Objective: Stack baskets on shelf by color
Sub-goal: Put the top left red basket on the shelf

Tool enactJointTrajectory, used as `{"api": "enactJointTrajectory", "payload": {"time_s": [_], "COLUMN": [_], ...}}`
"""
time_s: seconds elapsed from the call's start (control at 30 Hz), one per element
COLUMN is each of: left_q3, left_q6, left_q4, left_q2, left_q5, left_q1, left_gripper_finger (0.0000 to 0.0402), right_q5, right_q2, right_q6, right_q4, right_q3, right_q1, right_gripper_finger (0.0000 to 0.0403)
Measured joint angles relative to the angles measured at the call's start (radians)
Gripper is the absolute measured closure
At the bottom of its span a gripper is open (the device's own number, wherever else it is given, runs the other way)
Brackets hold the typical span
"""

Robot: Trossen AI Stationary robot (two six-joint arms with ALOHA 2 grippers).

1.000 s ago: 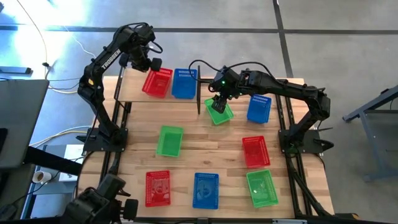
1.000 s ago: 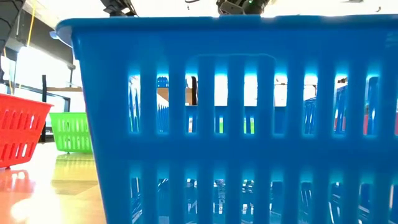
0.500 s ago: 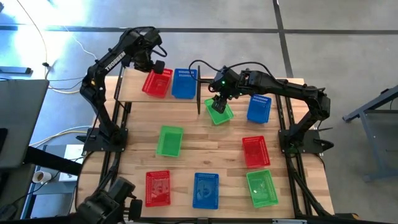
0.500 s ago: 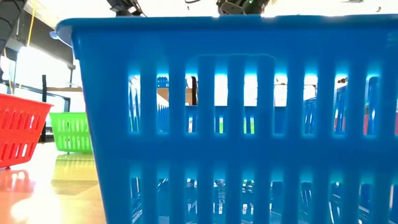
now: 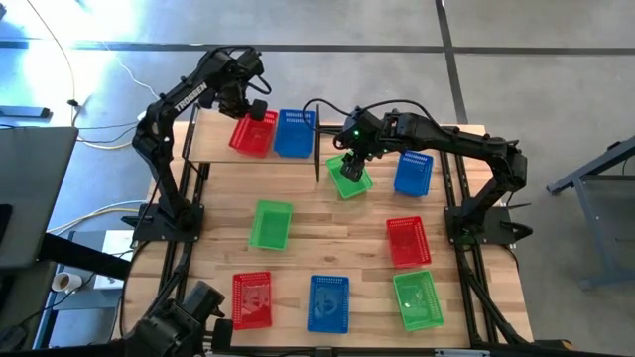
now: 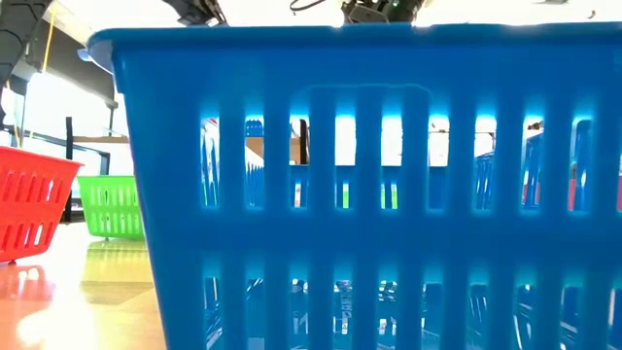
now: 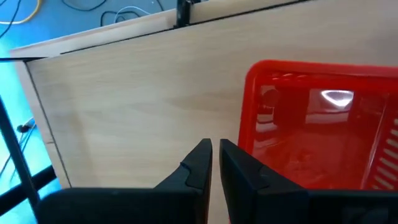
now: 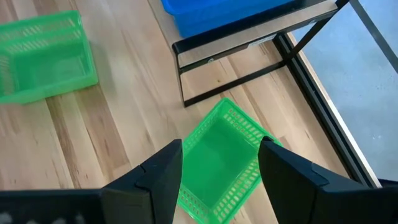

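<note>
The right hand (image 8: 214, 165), fingers apart above the tilted green basket (image 8: 217, 158) beside the shelf (image 5: 213, 144), should descend squarely astride one wall before clamping.

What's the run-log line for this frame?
left gripper: shut, empty, over shelf beside red basket | right gripper: open, above green basket on table | blue basket: on shelf

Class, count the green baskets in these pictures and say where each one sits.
3. One green basket under the right tool, one mid-table, one at the front right corner. None looks hidden.
</note>
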Motion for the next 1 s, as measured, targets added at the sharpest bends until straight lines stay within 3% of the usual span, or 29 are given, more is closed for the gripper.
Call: {"api": "enactJointTrajectory", "payload": {"time_s": [0.37, 0.53, 0.73, 0.83, 1.0], "left_q3": [0.002, 0.002, 0.002, 0.001, -0.059], "left_q6": [0.019, 0.01, -0.037, -0.085, -0.266], "left_q4": [0.0, 0.0, 0.0, 0.001, 0.0], "left_q2": [-0.036, -0.11, -0.216, -0.272, -0.359], "left_q5": [-0.031, 0.037, 0.206, 0.182, 0.041], "left_q1": [0.025, 0.036, -0.01, -0.088, -0.207], "left_gripper_finger": [0.0378, 0.0378, 0.0378, 0.0378, 0.0378], "right_q5": [0.0, 0.0, 0.0, 0.0, 0.0], "right_q2": [0.0, 0.0, 0.0, 0.0, 0.0], "right_q6": [-0.041, -0.052, -0.073, -0.078, -0.074], "right_q4": [-0.001, 0.0, 0.024, 0.026, 0.026], "right_q3": [0.0, 0.0, 0.0, 0.0, 0.0], "right_q1": [0.0, 0.0, 0.0, 0.0, 0.0], "right_gripper_finger": [0.0208, 0.0208, 0.0208, 0.0208, 0.0208]}}
